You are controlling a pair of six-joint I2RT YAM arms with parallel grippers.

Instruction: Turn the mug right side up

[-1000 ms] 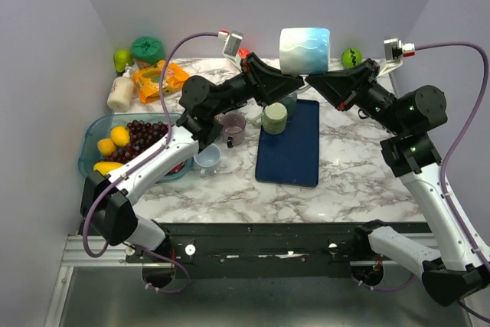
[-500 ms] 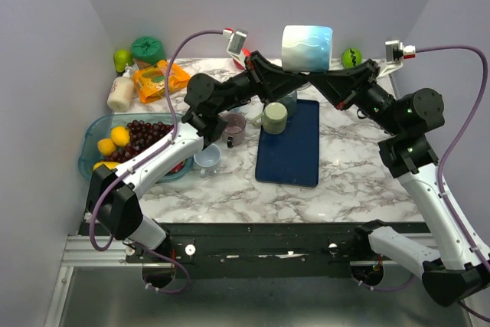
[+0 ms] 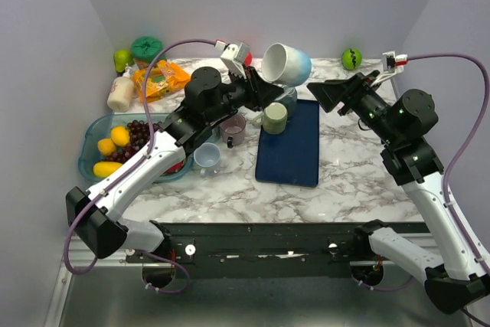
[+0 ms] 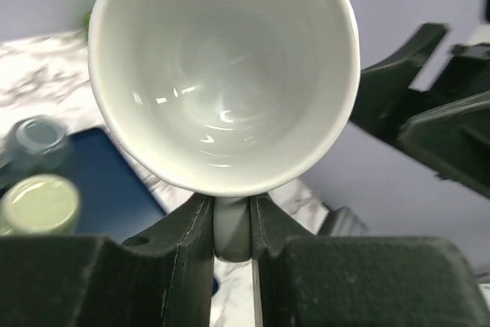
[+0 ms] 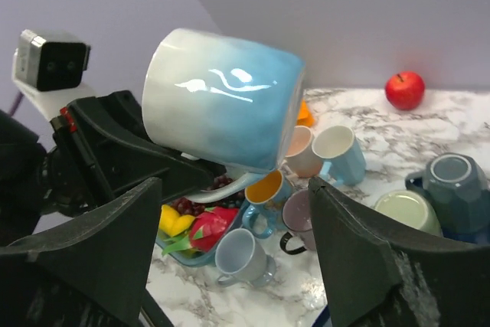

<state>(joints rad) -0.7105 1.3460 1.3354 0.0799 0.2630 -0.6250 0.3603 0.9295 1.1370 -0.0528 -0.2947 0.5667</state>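
The mug [image 3: 287, 64], white at the mouth and blue toward the base, hangs in the air above the back of the table. It is tilted on its side with its mouth facing left. My left gripper [image 3: 262, 86] is shut on its handle [image 4: 231, 227], pinched between both fingers. The left wrist view looks straight into the white inside of the mug [image 4: 222, 74]. My right gripper [image 3: 321, 91] stands open to the right of the mug [image 5: 222, 101], apart from it, with nothing between its fingers.
Under the mug lie a dark blue mat [image 3: 295, 151], a green cup [image 3: 274, 118] and a dark teal mug [image 3: 289, 102]. A purple mug [image 3: 233, 126] and a pale blue mug [image 3: 207, 157] stand left of the mat. A fruit bowl [image 3: 86, 151] is at far left.
My right gripper has opened and let go of the mug. My left arm has turned the mug and carried it slightly left and lower.
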